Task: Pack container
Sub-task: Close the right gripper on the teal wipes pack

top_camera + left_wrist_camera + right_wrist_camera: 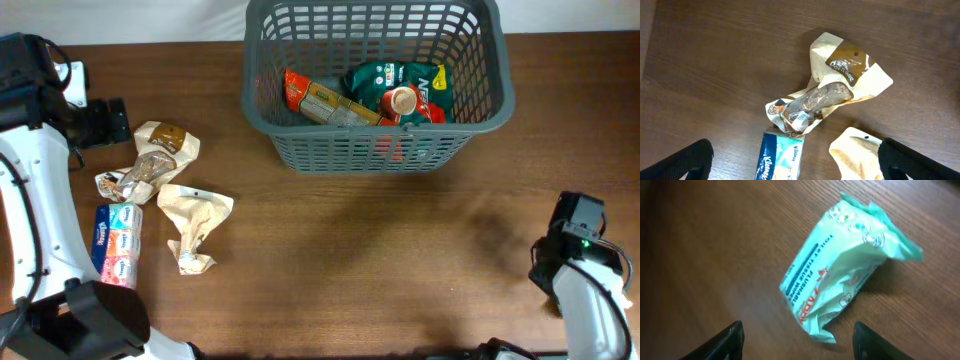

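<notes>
Right wrist shows our right gripper (797,326) open before the mint packet (840,270); we risk pinching only its slippery corner. Left gripper (795,144) gapes empty.

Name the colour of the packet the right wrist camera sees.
Mint green with red lettering; the packet shows best in the right wrist view.

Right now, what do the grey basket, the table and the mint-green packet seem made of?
The grey basket looks like matt moulded plastic: even lattice slots, thick rim. The table shows brown wood grain with a slight sheen; solid wood or laminate, I cannot tell. The mint-green packet seems thin printed plastic film: it crinkles and glints softly.
</notes>
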Robot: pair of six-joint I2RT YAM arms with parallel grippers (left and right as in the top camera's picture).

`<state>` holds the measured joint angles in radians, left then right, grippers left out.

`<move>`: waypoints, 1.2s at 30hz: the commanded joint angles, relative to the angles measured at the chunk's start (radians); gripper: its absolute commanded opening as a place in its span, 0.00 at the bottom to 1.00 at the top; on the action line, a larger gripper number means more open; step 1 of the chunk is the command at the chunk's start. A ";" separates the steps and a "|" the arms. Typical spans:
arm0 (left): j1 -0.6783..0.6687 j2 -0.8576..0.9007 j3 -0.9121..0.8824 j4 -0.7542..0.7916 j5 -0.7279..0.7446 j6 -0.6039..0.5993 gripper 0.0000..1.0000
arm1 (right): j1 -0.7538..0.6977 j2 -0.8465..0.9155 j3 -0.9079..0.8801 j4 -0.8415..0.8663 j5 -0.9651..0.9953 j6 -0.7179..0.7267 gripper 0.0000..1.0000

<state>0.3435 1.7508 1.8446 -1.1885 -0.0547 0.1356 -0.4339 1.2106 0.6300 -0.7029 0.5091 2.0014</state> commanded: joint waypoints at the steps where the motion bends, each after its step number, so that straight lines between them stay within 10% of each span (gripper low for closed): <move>1: 0.006 0.018 0.000 -0.002 0.019 0.016 0.99 | 0.005 0.051 -0.011 0.016 -0.008 0.084 0.67; 36: 0.006 0.018 0.000 0.003 0.019 0.016 0.99 | -0.169 0.273 -0.015 0.109 -0.058 0.084 0.88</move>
<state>0.3435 1.7523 1.8446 -1.1877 -0.0517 0.1356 -0.5980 1.4639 0.6296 -0.5961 0.4576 2.0724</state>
